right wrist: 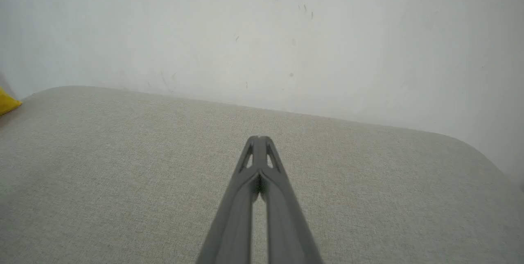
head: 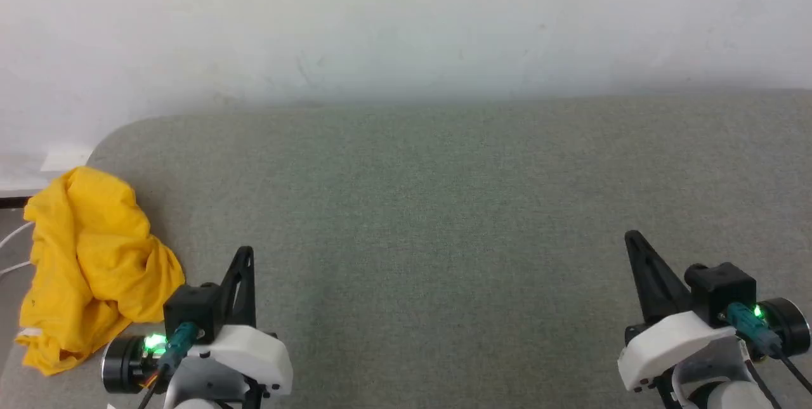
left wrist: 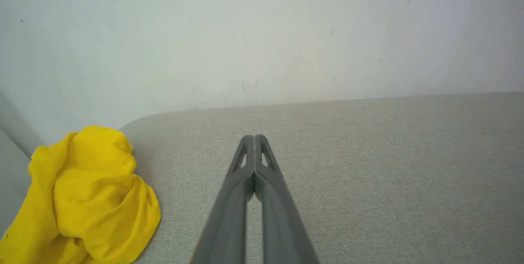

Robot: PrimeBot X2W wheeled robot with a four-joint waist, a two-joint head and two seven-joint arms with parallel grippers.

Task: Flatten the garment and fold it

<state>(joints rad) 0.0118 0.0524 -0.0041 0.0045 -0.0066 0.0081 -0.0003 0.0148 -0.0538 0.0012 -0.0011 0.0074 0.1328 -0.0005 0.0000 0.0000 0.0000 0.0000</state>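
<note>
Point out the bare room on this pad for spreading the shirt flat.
The pad is bare from the shirt across to its right side and back to the wall. The crowded spot is the left edge, where the shirt lies crumpled.

On my screen both arms match — left gripper [head: 246, 255] and right gripper [head: 633, 239] carry long dark tapered fingers [head: 241, 285], white wrist shells [head: 244, 349], black blocks [head: 193, 311], glowing green lights [head: 152, 342], teal plugs [head: 181, 338] trailing dark cables [head: 796, 371].
</note>
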